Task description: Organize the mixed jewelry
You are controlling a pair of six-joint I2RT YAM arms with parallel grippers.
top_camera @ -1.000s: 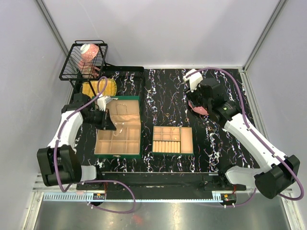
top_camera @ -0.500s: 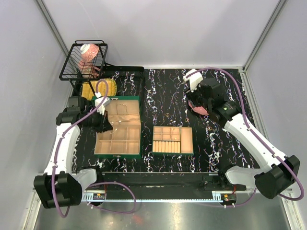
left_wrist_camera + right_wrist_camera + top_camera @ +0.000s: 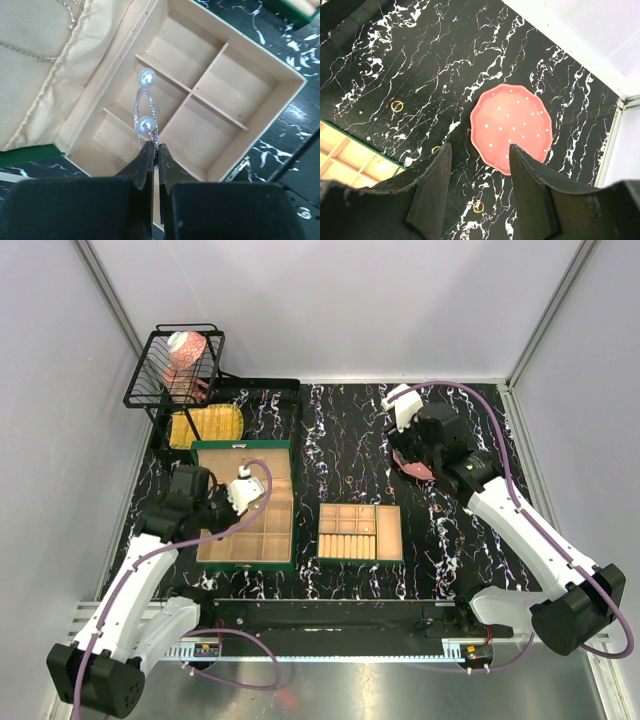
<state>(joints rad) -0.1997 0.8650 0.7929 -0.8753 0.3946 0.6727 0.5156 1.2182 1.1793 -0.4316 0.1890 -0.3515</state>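
Left arm (image 3: 150, 560) bent inward, wrist over large green box (image 3: 243, 447). Right arm (image 3: 520, 520) stretched to far right, wrist above pink plate (image 3: 512, 125).

Count: two green boxes, the second being small box (image 3: 360, 532); one plate; one pearl hoop (image 3: 145, 123); three gold rings (image 3: 397, 105) on table near plate, possibly more too small to see.

Left gripper (image 3: 155, 147) pressed together, pinching hoop's wire above box compartments. Right gripper (image 3: 479, 146) spread, empty.
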